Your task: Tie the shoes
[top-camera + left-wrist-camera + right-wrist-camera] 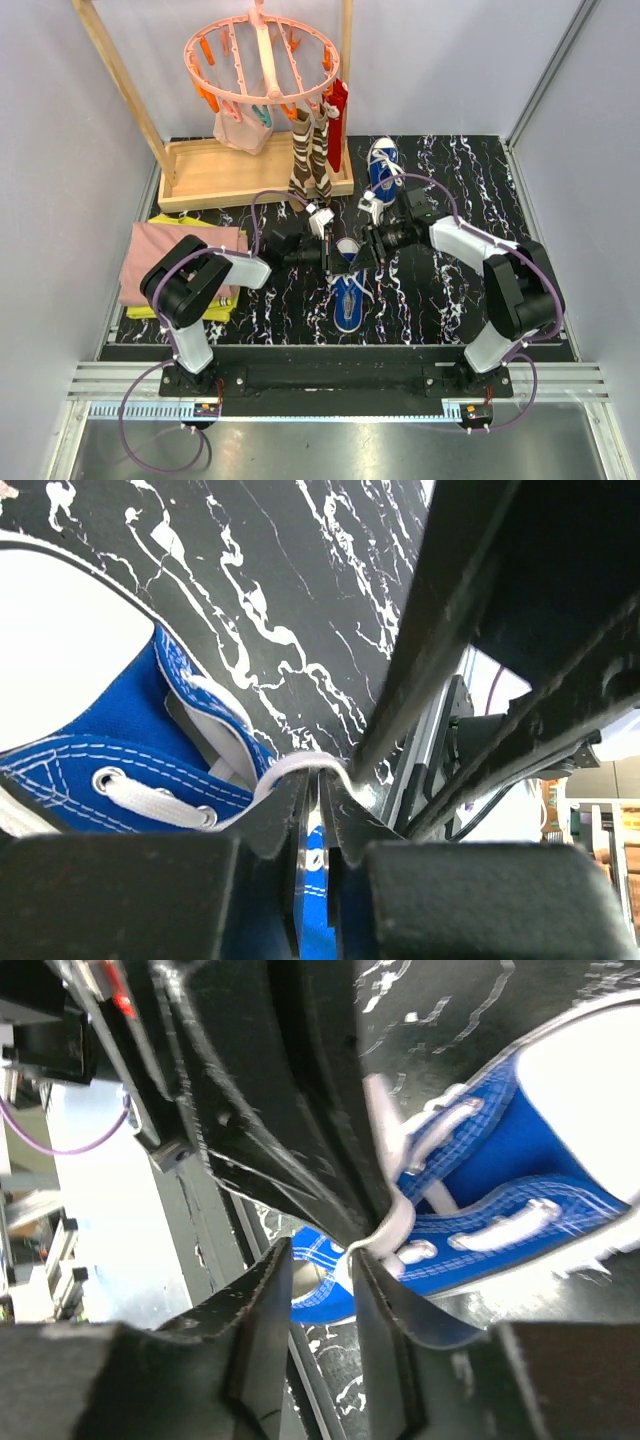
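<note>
The near shoe (pixel 348 300) lies at the middle of the desk (pixel 450 300), long axis running away from the bases, right under where the 2 arms meet at its laced throat: the left jaws, almost pressed together, pinch the white lace (pixel 280 773), while the right jaws stand spread just beside it, gripping nothing.

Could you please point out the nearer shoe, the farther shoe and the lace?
nearer shoe (pixel 347 300), top view, blue inside.
farther shoe (pixel 383 170), top view, laced upper.
lace (pixel 155 803), left wrist view, strand beside eyelet.
</note>
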You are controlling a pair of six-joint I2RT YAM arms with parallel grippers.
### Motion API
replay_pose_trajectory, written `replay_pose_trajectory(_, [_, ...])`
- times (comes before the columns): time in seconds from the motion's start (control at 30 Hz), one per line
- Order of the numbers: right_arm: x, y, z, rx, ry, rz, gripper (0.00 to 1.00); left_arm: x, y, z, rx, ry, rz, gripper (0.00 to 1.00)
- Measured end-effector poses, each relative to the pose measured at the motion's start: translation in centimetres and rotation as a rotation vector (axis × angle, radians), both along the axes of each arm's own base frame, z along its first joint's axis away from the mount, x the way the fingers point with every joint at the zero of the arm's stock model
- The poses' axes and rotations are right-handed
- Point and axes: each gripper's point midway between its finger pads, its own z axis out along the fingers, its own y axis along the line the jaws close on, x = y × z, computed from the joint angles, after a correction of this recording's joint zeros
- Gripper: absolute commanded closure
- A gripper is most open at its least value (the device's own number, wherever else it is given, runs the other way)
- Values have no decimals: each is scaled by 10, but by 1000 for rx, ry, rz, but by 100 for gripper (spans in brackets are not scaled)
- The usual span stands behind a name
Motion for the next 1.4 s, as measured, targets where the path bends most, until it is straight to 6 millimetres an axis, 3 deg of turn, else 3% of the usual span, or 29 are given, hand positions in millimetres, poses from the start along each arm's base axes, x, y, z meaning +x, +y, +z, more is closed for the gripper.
replay_pose_trajectory(0.17, [18,-19,2,2,13,-82,58,-5,-4,8,-36,-3,-34,89])
replay_pose_trajectory(0.37, [27,-30,5,2,38,-147,71,-6,-5,11,-49,-9,-43,89])
replay_pose_trajectory(0.77, [13,-28,-11,3,212,-175,69,-5,-5,11,-50,-11,-43,88])
replay_pose_trajectory(1.4, [2,-20,-11,65,362,-156,65,-7,-5,10,-49,-6,-51,88])
